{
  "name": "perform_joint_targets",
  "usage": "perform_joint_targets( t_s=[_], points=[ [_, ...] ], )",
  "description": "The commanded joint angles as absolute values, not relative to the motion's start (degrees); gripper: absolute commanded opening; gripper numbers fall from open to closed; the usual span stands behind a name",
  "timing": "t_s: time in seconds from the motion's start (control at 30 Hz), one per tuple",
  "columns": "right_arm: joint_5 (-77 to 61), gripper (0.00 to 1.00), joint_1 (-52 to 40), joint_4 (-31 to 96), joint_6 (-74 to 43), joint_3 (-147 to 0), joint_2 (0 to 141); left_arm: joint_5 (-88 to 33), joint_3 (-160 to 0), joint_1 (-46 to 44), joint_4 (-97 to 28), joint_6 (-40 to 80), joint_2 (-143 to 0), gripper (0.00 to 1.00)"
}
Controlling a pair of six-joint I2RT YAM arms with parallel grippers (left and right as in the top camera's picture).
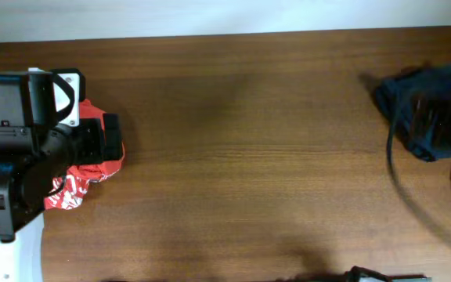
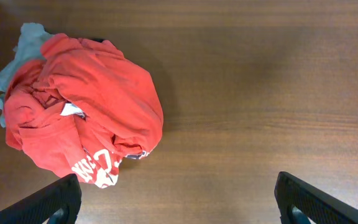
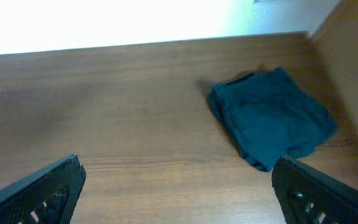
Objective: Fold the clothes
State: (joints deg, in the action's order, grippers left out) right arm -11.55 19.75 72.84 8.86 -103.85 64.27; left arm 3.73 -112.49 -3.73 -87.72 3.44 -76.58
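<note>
Now: both grippers empty, jaws wide apart, shorts [image 3: 271,117] at the far right of the table [image 1: 241,141].

Right wrist view: right gripper [image 3: 178,163] hangs above bare wood, one finger at each lower corner and nothing between them. The shorts lie ahead of it toward the right finger, apart from it, folded into a compact navy packet near the table's back edge. In the overhead view that spot is blurred, with a dark cable across it. Left wrist view: left gripper [image 2: 178,179] is also spread wide over bare wood. A crumpled red T-shirt [image 2: 86,118] with white lettering lies ahead, toward the left finger. A pale grey-teal garment [image 2: 27,40] pokes out from under its far side. Overhead, the left arm [image 1: 22,157] covers part of the shirt, well apart from the shorts.
</note>
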Motion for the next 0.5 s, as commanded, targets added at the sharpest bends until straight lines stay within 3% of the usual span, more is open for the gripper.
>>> perform_joint_targets(
  t_s=[0.0,0.3,0.47],
  points=[
    [-8.36,0.99,18.41,64.93,10.31,-90.35,53.56,4.56,-112.66,-3.46,-87.74,2.98,-76.42,0.99],
    [-16.34,0.99,9.41,17.34,10.26,-44.80,31.20,4.56,-112.66,-3.46,-87.74,2.98,-76.42,0.99],
    [-17.39,0.99,7.86,8.69,10.24,-26.41,19.66,4.54,-112.66,-3.46,-87.74,2.98,-76.42,0.99]
  ],
)
